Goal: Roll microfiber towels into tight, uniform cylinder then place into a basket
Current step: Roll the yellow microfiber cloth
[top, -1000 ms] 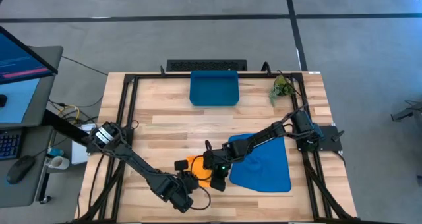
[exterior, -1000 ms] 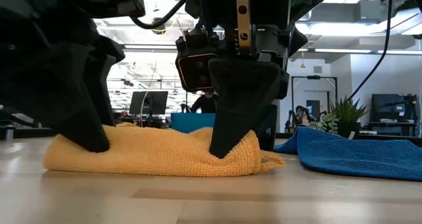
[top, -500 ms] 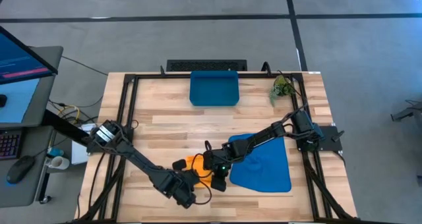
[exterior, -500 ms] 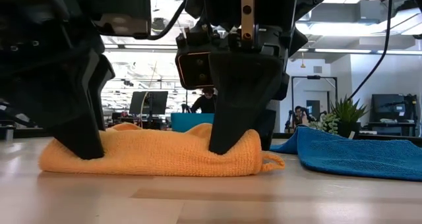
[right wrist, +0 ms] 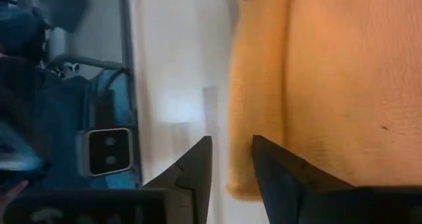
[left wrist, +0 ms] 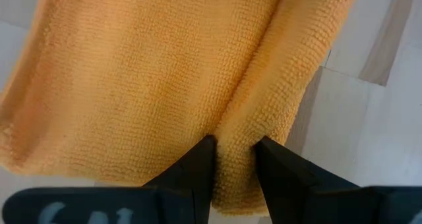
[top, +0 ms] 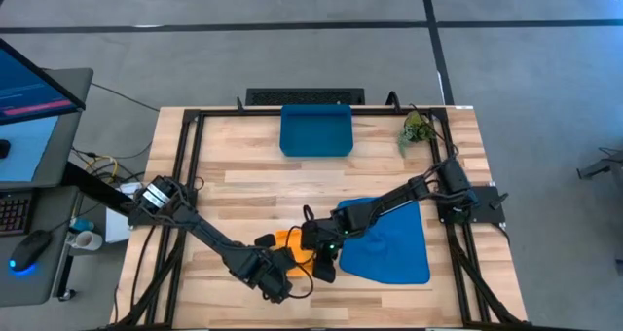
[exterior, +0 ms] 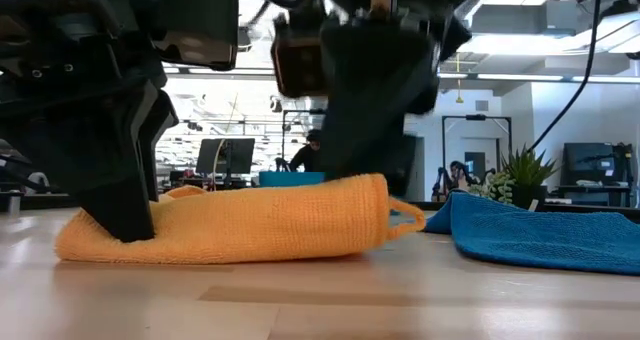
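left pincer [left wrist: 234,151] pinching orange towel [left wrist: 151,72], right apparently clear

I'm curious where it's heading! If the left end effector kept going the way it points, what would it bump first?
The soft orange-yellow cloth towel: the left end effector already pinches a fold of it, so nothing lies between.

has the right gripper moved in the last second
Yes. In the low view the right gripper has lifted off the orange towel, whose right end now rides higher against the table.
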Tool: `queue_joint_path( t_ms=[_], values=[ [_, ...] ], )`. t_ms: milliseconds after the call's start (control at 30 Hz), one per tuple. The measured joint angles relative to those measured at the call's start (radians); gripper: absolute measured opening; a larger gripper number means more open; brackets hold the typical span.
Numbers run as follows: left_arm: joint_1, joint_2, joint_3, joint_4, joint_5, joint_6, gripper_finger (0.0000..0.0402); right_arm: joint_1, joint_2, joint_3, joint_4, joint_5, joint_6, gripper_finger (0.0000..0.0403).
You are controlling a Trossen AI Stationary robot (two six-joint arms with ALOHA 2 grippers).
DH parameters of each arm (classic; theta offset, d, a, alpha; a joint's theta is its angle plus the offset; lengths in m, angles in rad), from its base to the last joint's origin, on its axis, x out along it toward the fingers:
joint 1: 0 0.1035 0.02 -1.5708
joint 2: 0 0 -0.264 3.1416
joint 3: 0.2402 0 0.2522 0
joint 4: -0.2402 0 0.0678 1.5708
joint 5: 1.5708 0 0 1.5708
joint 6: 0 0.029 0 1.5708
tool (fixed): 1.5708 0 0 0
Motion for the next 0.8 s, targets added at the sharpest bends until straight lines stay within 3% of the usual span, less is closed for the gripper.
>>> queue_joint_path(
  t_ms=[233, 467, 667, 800],
  values=[
    [0.000, 0.001, -0.001, 0.001, -0.007, 0.000, 0.0103, 0.052, -0.068, 0.000, -0.043, 0.035, -0.064, 0.0123],
    [-0.001, 0.002, -0.001, 0.002, -0.011, 0.000, 0.0103, 0.186, -0.062, 0.001, 0.042, 0.272, -0.246, 0.0122],
    [-0.001, 0.003, -0.002, 0.004, -0.011, 0.000, 0.0103, 0.210, -0.058, 0.002, 0.062, 0.385, -0.283, 0.0120],
    [-0.001, 0.003, -0.002, 0.004, -0.012, 0.000, 0.0103, 0.196, -0.058, 0.001, 0.057, 0.398, -0.291, 0.0120]
  ],
)
